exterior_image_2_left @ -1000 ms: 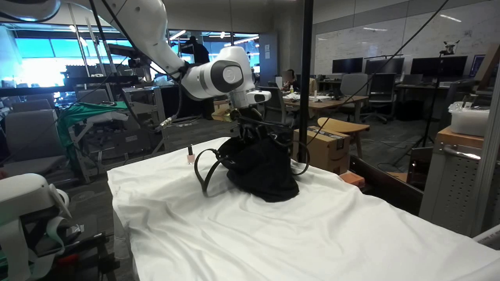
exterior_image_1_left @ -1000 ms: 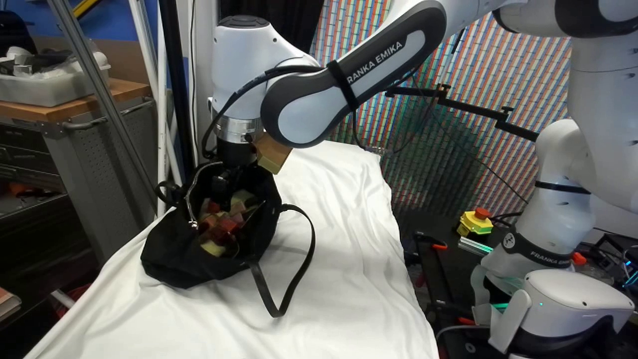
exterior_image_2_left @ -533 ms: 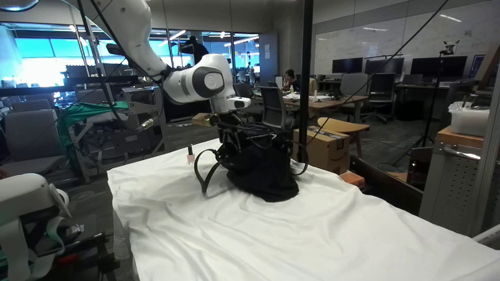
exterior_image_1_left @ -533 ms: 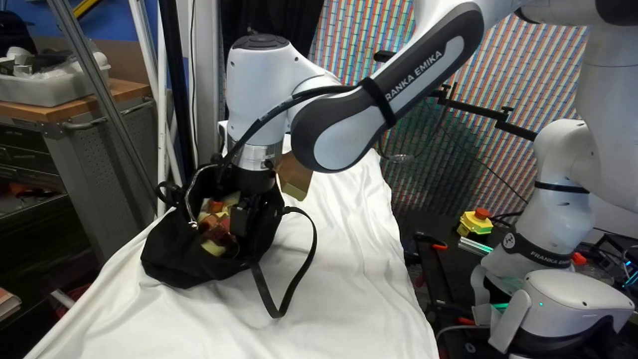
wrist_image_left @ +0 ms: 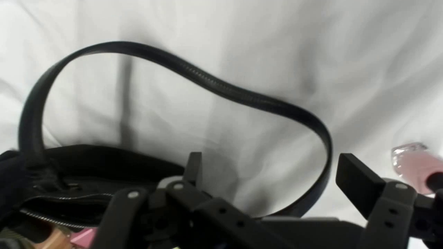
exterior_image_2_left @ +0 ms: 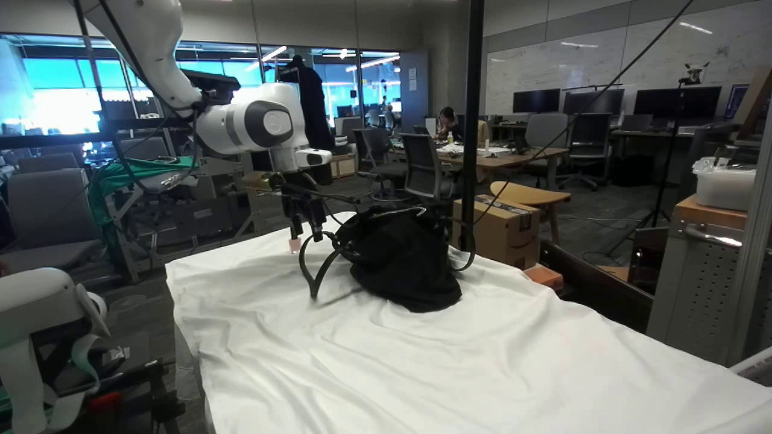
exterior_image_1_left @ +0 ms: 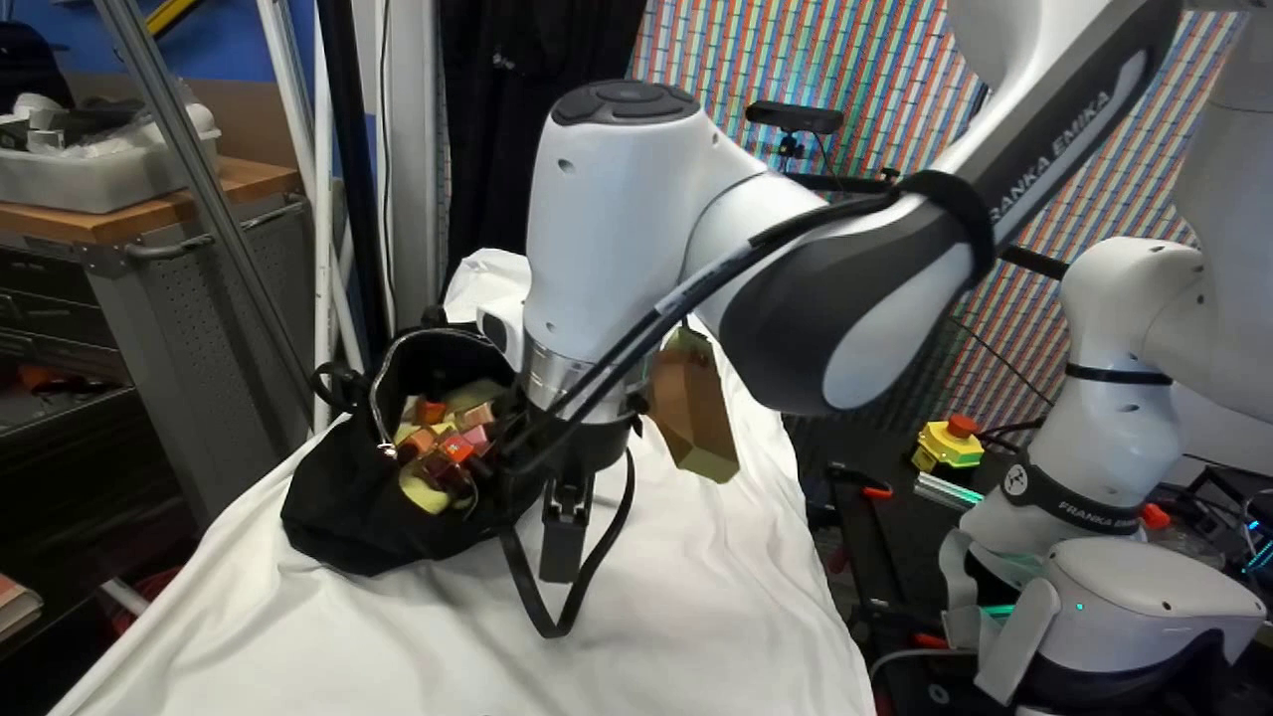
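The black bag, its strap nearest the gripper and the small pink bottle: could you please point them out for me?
Black bag (exterior_image_2_left: 405, 265), in an exterior view: middle of its side.
Strap (wrist_image_left: 225, 90), in the wrist view: middle of its looped band.
Pink bottle (wrist_image_left: 415, 165), in the wrist view: its pink body.

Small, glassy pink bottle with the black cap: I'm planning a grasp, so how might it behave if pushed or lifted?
The pink bottle would probably tip if nudged: it stands upright on wrinkled white cloth. Its shiny, clear-edged body suggests hard glass or plastic, so it likely won't squash. That same gloss may make it slippery.
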`<state>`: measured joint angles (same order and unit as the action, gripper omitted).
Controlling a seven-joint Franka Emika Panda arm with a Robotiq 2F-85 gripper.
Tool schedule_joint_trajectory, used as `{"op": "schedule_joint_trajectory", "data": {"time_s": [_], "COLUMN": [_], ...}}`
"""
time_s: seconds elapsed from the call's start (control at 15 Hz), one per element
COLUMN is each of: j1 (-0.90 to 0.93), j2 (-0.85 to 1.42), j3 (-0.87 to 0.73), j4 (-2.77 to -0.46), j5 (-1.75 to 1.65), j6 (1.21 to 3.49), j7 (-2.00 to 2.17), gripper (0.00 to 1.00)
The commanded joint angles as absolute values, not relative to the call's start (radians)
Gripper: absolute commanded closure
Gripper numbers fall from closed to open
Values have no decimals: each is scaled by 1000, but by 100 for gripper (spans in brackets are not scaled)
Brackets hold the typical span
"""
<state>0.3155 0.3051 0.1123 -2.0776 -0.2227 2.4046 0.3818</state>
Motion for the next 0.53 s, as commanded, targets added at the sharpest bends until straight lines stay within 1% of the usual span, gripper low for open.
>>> {"op": "schedule_joint_trajectory", "data": {"time_s": [0.0, 0.47], "j1": [335, 361], "j2": [257, 342], "j3": [159, 228], "j4": [-2128, -2061], "j5": [-202, -187], "j6": [2408, 2395], "j7": [363, 274], "gripper": [0, 0]}}
